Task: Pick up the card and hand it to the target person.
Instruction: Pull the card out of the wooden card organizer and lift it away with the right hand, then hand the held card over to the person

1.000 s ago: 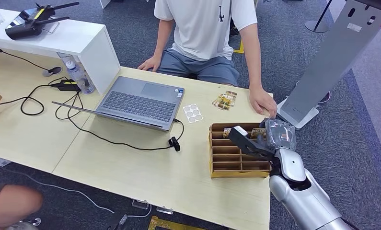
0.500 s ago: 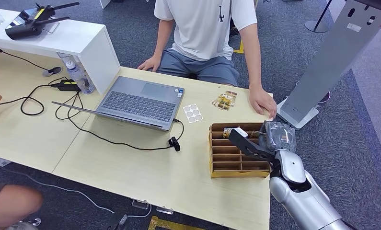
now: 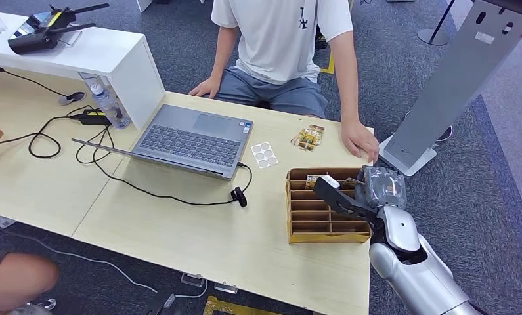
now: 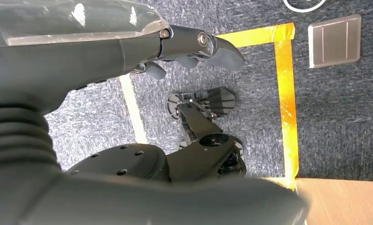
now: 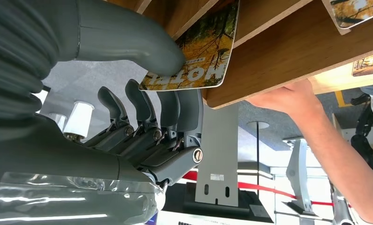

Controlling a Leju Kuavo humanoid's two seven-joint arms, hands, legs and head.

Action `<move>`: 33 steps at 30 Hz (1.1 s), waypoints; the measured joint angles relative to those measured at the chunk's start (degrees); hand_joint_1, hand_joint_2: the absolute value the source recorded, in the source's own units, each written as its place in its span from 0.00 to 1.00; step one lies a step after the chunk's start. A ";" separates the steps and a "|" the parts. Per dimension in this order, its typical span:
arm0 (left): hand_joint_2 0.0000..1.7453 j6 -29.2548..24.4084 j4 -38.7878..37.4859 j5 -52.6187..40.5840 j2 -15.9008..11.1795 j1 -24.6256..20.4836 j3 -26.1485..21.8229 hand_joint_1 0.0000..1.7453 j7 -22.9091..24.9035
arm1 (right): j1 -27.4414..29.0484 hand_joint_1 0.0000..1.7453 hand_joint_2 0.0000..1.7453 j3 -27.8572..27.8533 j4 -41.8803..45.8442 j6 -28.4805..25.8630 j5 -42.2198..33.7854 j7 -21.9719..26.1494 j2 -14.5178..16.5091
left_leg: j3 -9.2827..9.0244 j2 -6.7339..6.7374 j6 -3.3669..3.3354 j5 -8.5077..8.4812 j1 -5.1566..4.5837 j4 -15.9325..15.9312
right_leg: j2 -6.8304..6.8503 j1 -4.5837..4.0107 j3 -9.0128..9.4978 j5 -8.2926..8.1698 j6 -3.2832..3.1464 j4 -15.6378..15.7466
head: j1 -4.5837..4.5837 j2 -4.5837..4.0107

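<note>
Pale wood desk [image 3: 199, 243] in front of me, two tops butted together, seam running front to back. Grey-blue carpet floor [image 3: 501, 164] all round; in my left wrist view it carries yellow tape lines [image 4: 287, 93] and a metal floor plate [image 4: 334, 41]. White shelf unit [image 3: 123, 62] stands on the desk's far left. Open grey laptop [image 3: 192, 139] mid-desk, black cables [image 3: 81, 147] looping beside it. A tall grey panel stand [image 3: 452, 88] leans up off the carpet to my right. A person in a white shirt [image 3: 284, 33] sits across the desk. Light is even, soft.
</note>
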State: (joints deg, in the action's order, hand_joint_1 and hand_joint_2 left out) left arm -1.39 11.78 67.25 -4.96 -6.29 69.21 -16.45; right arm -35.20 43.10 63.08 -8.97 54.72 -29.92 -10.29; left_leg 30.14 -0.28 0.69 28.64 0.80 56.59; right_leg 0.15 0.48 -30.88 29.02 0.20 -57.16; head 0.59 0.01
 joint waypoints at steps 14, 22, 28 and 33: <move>1.00 -0.39 0.00 0.83 -0.02 0.03 0.01 0.00 -0.05 | 0.29 0.83 1.00 -0.27 6.87 1.36 -0.12 -1.75 -1.50 | 0.02 0.00 0.01 -0.02 0.00 0.01 | 0.00 0.00 -0.02 -0.04 -0.03 -0.01 | 0.00 -0.01; 1.00 -0.81 0.00 1.82 -0.03 0.23 0.01 0.00 0.03 | 1.71 0.83 1.00 -2.36 23.09 -1.70 3.27 -2.04 -3.22 | 0.02 0.00 0.01 -0.02 0.00 0.01 | 0.00 0.00 -0.04 -0.05 -0.05 -0.01 | 0.03 -0.01; 1.00 -0.70 0.00 1.69 -0.02 0.20 0.01 0.00 -0.03 | 4.36 0.83 1.00 -2.79 28.17 -8.30 4.60 2.83 -2.98 | 0.03 0.03 0.01 -0.02 0.00 0.01 | -0.03 0.00 -0.02 -0.05 -0.05 -0.01 | 0.08 -0.01; 1.00 -0.42 0.00 1.41 0.01 0.13 0.01 0.00 -0.05 | 6.60 0.83 1.00 -2.93 27.18 -16.28 4.73 8.83 -1.68 | 0.04 0.02 0.01 -0.02 0.00 0.01 | -0.03 0.00 -0.02 -0.05 -0.05 -0.01 | 0.07 -0.01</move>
State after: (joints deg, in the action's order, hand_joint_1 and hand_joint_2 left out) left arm -1.81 11.78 68.66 -4.96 -6.17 69.22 -16.50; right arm -28.61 40.17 90.27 -25.26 59.45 -21.10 -11.97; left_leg 30.18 -0.26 0.71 28.62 0.80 56.60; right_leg 0.13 0.48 -30.91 28.97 0.15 -57.17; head 0.66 0.00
